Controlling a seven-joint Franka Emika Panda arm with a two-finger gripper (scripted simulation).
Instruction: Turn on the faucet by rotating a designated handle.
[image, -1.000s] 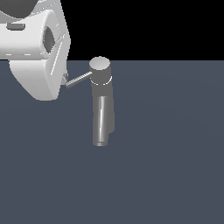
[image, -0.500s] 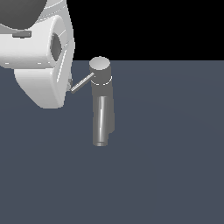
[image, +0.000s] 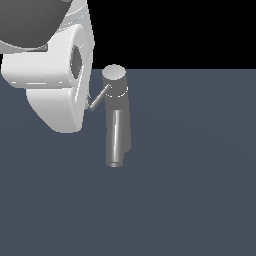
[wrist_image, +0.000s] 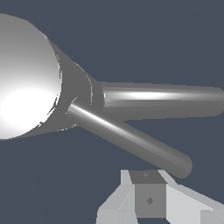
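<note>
Meanwhile, at the moment I had on screen, the faucet (image: 118, 117) stood upright on the dark blue-grey floor (image: 200, 190), a little toward the exterior view's left of centre, its lighter round cap (image: 114, 73) on top and its thick shiny spout (image: 116, 140) running down toward the camera. The handle (image: 99, 97), a thin dark-grey rod far slimmer than the spout, stuck out from just under the cap and slanted down toward the exterior view's left. Its free tip met the edge of my bulky white gripper (image: 86, 105), whose body filled the upper corner on the exterior view's left and hid its own fingers from that camera. Whether the tip was actually touching the gripper or only overlapping it in that view, I could not say. In the wrist view the cap (wrist_image: 24, 78) loomed large and bright, with the spout (wrist_image: 162, 100) and the handle (wrist_image: 131, 140) spreading away from the faucet body (wrist_image: 78, 98) at an angle to each other. One grey fingertip (wrist_image: 148, 197) showed just beside the handle's rounded end, with no clear gap between them. I could not tell from either camera whether the jaws were parted or closed, and nothing showed the rod clamped between them.
</note>
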